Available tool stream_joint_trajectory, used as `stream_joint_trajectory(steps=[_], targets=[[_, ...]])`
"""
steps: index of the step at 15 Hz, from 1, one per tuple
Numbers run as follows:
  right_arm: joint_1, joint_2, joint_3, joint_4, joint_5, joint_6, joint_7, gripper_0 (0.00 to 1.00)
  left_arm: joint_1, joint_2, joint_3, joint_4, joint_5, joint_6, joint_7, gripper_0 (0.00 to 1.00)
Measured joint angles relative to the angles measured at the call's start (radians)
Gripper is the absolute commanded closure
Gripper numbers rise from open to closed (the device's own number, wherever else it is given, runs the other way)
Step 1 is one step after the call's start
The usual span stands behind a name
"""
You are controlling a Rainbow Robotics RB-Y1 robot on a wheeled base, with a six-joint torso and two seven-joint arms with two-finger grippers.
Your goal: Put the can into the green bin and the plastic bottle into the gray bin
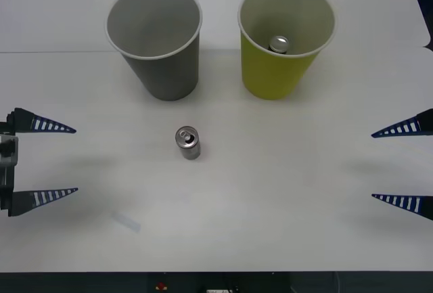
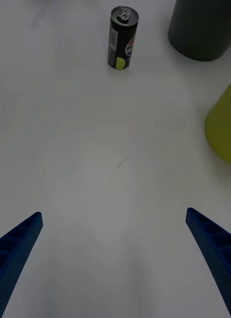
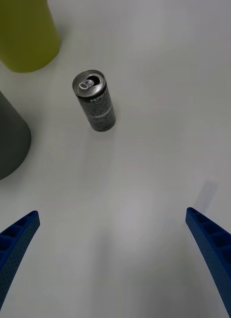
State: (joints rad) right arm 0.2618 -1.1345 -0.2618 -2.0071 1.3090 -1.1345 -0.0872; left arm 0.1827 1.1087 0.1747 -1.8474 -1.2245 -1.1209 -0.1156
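Blue ribbed fingers of both grippers sit closest to the lens: left gripper [image 1: 57,160] at the left edge of the white counter [image 1: 284,191], fingers spread wide and holding nothing; right gripper [image 1: 396,164] at the right edge, likewise spread wide and empty. Both hang high over the counter, well apart from every item. Item one: the can [image 1: 188,143], silver top with pull-tab, dark printed body, standing upright on the counter near its middle, in front of the two bins and nearer the gray one, touching neither. Item two: gray bin [image 1: 157,39], upright at the back left, its inside bare as far as can be seen. Item three: green bin [image 1: 284,39], upright at the back right, holding one can-like object [image 1: 279,43] with a silver top at its bottom. No plastic bottle is to be seen on the counter or in either bin. Status, as a judgement: one can seems already delivered to the green bin; the standing can remains to be picked up and dropped there, and the gray bin has received nothing. Neither gripper is yet committed to a grasp.
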Motion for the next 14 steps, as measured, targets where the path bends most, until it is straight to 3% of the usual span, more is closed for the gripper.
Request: stream_joint_trajectory(steps=[6,14], targets=[[0.0,0.0,0.0,0.0,0.0,0.0,0.0,0.0,-0.152,-0.044,-0.147,0.203,0.088,-0.026,-0.155,0.0],[0.0,0.0,0.0,0.0,0.0,0.0,0.0,0.0,-0.36,-0.215,-0.285,0.485,0.098,-0.092,-0.222,0.0]])
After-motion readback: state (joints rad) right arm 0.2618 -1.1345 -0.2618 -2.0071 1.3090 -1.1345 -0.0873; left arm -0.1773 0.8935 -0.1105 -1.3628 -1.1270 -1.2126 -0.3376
